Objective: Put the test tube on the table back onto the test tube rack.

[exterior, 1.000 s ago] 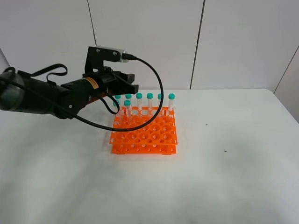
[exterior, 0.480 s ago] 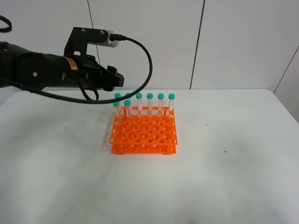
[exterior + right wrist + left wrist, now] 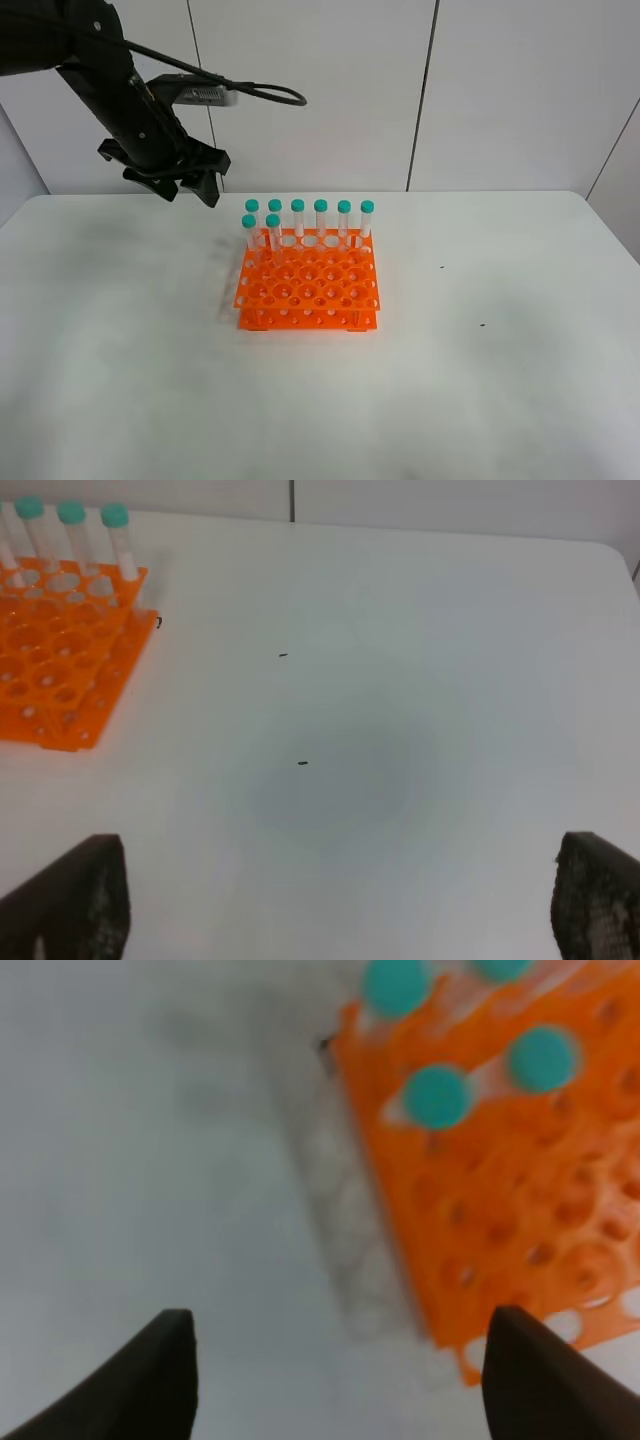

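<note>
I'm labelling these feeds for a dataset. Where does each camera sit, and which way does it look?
Exterior high: mounted high, facing down onto the table and test tube rack; the left arm and left pincer show.
Left wrist: on the left arm, looking down at the rack's corner; both pincer fingertips show.
Right wrist: on the right arm, looking across the table; right pincer fingertips show, spread wide.
Shared: all three see the orange rack with green-capped tubes.

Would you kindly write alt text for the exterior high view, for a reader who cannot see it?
An orange rack stands on a white table, holding eight upright green-capped tubes along its far side. A black left arm hangs above the table's far-left corner, its gripper open and empty, clear of the rack.
</note>
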You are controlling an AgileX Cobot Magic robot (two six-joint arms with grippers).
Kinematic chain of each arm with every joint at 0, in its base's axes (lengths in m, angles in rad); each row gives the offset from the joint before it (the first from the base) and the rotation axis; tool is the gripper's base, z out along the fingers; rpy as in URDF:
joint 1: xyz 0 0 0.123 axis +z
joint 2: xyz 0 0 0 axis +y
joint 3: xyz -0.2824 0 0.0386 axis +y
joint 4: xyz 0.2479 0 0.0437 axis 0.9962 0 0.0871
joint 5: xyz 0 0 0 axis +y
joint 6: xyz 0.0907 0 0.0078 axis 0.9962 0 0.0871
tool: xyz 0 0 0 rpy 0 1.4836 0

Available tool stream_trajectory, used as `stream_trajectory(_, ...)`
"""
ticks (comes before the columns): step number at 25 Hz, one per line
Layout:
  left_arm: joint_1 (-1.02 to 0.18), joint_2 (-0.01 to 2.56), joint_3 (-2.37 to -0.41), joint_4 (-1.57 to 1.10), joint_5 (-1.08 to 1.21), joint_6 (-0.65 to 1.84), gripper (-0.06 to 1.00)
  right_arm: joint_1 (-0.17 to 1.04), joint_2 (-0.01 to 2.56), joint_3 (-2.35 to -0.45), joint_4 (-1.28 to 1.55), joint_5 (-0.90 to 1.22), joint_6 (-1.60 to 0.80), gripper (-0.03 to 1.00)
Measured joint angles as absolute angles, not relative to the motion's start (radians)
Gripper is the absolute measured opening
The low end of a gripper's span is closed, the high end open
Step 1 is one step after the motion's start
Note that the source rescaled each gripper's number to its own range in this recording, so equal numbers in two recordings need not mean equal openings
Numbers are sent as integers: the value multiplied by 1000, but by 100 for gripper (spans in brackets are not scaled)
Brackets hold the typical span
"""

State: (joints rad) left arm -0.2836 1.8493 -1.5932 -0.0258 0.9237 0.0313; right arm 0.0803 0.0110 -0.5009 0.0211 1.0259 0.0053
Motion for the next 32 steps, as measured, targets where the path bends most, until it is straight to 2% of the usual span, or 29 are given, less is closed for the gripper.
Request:
stream_trajectory(13, 13, 1912, -1644, -32, 1158, 35, 97, 80, 11, -501, 21, 1026, 5, 99)
stream_trajectory(20, 31, 1868, -1627, -35, 1164, 33, 97, 80, 11, -501, 21, 1026, 5, 99)
stream_trajectory(24, 31, 1767, -1506, -35, 1164, 32, 97, 80, 11, -501, 21, 1026, 5, 99)
stream_trajectory(32, 31, 1390, -1068, -35, 1164, 65, 97, 80, 11, -501, 21, 1026, 6, 99)
